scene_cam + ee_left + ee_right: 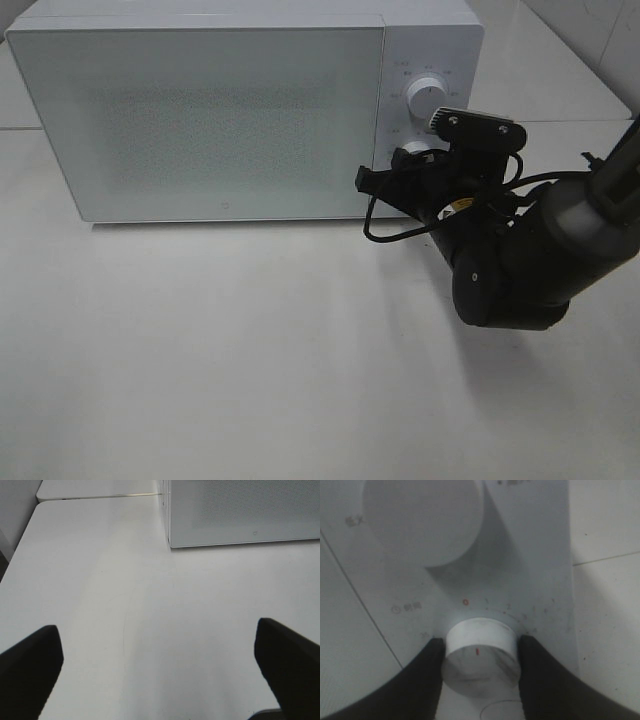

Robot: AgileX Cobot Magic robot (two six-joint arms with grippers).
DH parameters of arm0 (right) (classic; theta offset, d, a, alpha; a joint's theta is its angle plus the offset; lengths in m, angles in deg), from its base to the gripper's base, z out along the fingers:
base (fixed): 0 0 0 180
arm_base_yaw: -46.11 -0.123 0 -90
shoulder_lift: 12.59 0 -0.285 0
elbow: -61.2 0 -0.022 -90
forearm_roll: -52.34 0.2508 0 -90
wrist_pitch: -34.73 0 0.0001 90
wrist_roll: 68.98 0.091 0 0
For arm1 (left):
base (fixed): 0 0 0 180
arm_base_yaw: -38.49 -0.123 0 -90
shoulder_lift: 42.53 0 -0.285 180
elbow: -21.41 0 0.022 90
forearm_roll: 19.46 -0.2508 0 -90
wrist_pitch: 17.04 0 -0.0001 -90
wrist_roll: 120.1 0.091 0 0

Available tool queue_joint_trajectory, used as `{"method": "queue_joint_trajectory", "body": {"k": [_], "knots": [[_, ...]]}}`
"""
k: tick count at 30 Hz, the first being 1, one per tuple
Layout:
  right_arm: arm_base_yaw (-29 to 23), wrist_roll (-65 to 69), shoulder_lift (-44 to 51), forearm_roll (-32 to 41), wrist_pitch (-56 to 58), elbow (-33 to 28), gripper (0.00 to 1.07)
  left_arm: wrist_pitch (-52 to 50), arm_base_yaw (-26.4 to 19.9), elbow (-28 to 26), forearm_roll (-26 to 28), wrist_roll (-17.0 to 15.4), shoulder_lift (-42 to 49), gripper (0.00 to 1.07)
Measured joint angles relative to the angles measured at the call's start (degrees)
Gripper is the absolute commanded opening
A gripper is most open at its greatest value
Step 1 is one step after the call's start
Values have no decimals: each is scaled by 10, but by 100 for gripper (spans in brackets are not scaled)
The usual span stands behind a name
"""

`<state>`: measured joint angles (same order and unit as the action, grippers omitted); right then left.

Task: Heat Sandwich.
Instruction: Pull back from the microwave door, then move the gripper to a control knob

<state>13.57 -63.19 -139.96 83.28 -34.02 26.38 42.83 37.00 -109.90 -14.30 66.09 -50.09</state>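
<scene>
On my left side, the left jaws stand wide apart and hold nothing. Their two dark fingers (31,666) frame a bare stretch of the white bench (150,595), hanging above it without touching. Beyond them, the left wrist view shows the lower front corner of the microwave (240,510) resting on the bench.

From the high camera, the microwave (220,110) fills the back of the bench, white, with its speckled door (200,120) shut flat against the body. I cannot see the sandwich in any view, and the door panel lets nothing through, so I cannot tell where it lies.

To the right of the door is the control panel, with two round white knobs one above the other. The upper knob (428,97) stands free. My right arm (560,250) comes in from the right edge, black and bent, with a cable looping under the wrist, and reaches to the lower knob (480,655).

The right jaws are clamped on that lower knob, with one dark finger (425,680) pressed to each side of it. A small red mark on the knob's rim sits near the red 0 (465,601) of the printed scale, whose numbers curve away around the dial. The upper knob (422,520) shows blurred just beyond.
</scene>
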Motion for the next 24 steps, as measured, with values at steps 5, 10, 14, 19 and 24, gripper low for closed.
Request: {"method": "queue_joint_trajectory", "body": {"k": [5, 10, 14, 19, 24], "knots": [[1, 147, 0, -2, 0, 0, 10, 0, 0, 0, 0, 0, 0, 100], [1, 323, 0, -2, 0, 1, 11, 0, 0, 0, 0, 0, 0, 100], [1, 440, 0, -2, -1, 1, 11, 0, 0, 0, 0, 0, 0, 100], [0, 578, 0, -3, -3, 0, 12, 0, 0, 0, 0, 0, 0, 100], [0, 665, 0, -2, -4, -1, 12, 0, 0, 0, 0, 0, 0, 100]]}}
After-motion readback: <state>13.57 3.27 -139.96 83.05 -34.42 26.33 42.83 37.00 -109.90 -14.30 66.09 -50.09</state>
